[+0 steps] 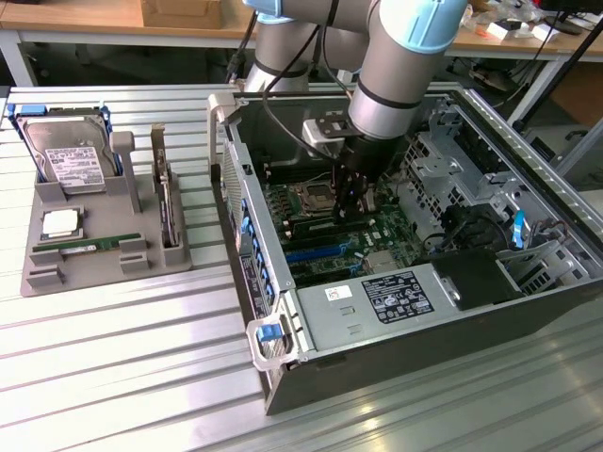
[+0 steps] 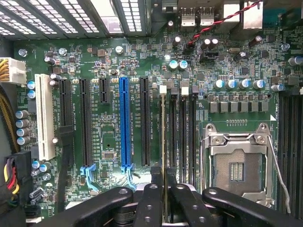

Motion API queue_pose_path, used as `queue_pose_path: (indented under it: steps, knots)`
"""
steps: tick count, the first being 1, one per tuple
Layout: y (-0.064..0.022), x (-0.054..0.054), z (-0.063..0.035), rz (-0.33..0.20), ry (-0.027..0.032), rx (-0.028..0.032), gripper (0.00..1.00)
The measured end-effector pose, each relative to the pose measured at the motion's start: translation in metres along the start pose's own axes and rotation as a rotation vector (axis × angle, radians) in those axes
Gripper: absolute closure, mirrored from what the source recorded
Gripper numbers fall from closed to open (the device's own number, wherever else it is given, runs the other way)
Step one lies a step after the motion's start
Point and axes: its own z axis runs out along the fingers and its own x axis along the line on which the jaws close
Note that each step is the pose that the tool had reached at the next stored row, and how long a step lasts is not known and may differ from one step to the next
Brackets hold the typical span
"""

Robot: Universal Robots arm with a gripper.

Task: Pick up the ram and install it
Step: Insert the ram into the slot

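Gripper (image 2: pixel 163 191) clamped on ram (image 2: pixel 163 137), stick held edge-on over motherboard (image 2: pixel 109 137), lined up with DIMM slots (image 2: pixel 182 127) beside CPU socket (image 2: pixel 236 165). Blue PCIe slot (image 2: pixel 124 123) and black expansion slots on far side from socket. In exterior view arm reaches down into open PC case (image 1: pixel 283 292); PSU (image 1: pixel 386 306) at near wall, drive cage (image 1: pixel 452 155) to exterior view's right. Parts tray (image 1: pixel 104 254) with hard drive (image 1: pixel 66 155) sits well apart, exterior view's left.
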Motion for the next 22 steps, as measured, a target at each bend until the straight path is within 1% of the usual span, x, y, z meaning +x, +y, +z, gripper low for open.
queue_pose_path:
  steps: [3, 10, 14, 15, 16, 17, 18, 20, 22]
  knots:
    - [0.0000, -0.001, 0.0008, -0.017, 0.0003, 0.0002, 0.87]
    - [-0.0001, -0.001, 0.0054, -0.020, 0.0005, 0.0001, 0.87]
    - [-0.0001, -0.001, 0.0056, -0.021, 0.0003, 0.0001, 0.87]
    - [-0.0001, -0.001, 0.0056, -0.021, 0.0004, 0.0001, 0.85]
    - [-0.0001, -0.001, 0.0056, -0.021, 0.0004, 0.0001, 0.73]
    - [-0.0001, -0.001, 0.0056, -0.021, 0.0004, 0.0001, 0.73]
    - [-0.0001, -0.001, 0.0054, -0.021, 0.0003, 0.0002, 0.67]
    - [0.0000, -0.001, 0.0014, -0.021, 0.0004, 0.0002, 0.67]
    - [0.0002, -0.001, -0.0086, -0.021, 0.0005, 0.0003, 0.67]
